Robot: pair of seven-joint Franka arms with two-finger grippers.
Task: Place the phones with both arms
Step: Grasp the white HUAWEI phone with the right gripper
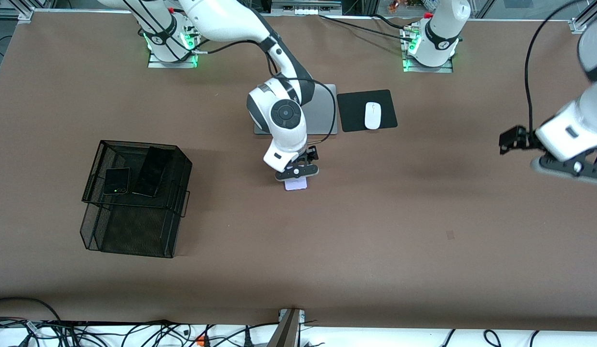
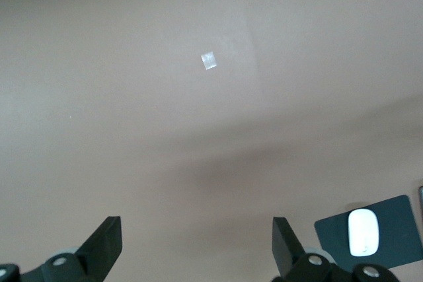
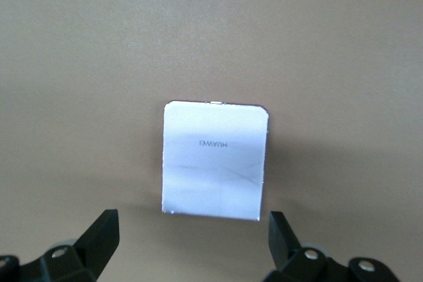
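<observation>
Nearest the camera, toward the right arm's end of the table, the black mesh basket (image 1: 134, 241) already carries two phones on its top tier, the small black phone (image 1: 116, 181) with the green dot lying just beside the long black phone (image 1: 152, 171), so that is clearly the drop-off spot. Farther up, mid-table, the right gripper (image 1: 297, 176) hangs over the lilac-white phone (image 3: 213, 159) lying flat on the table, fingers spread wide and lined up to straddle it, nothing pinched yet. The left gripper (image 1: 512, 140) moves over bare table at its own end, fingers spread and empty, while the laptop (image 1: 324, 111) and the white mouse (image 1: 372, 115) sit farthest off, untouched.
</observation>
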